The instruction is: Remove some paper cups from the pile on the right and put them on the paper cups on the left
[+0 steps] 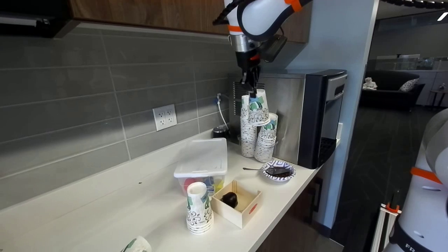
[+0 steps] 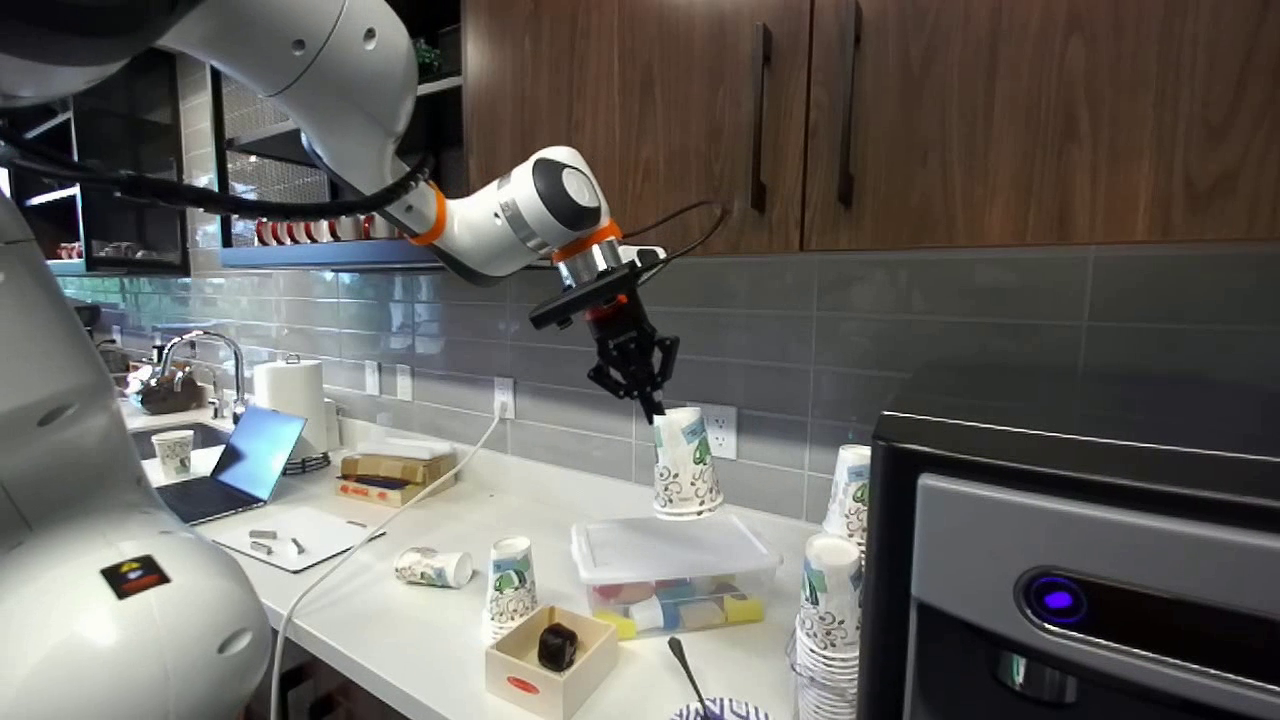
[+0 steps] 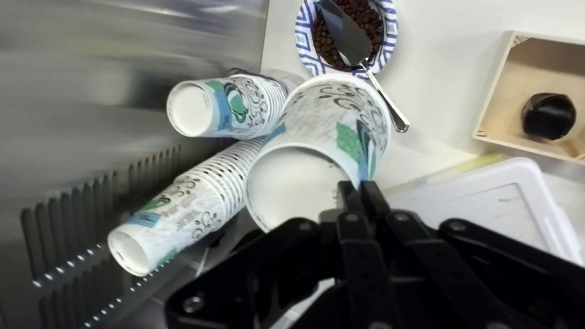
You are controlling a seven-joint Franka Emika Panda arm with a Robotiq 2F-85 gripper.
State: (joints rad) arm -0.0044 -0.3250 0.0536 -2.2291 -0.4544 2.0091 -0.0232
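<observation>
- One short cup stack (image 1: 199, 210) stands bottoms-up, near left, just beside the wooden box (image 1: 229, 213).
- Upside-down paper cups (image 2: 687, 465) hang from the gripper (image 3: 358, 191), jaws pinching the base edge, apart from the stacks.
- Two tall cup stacks (image 1: 249, 138) stand far right, beside the metal-sided machine (image 1: 292, 112).
</observation>
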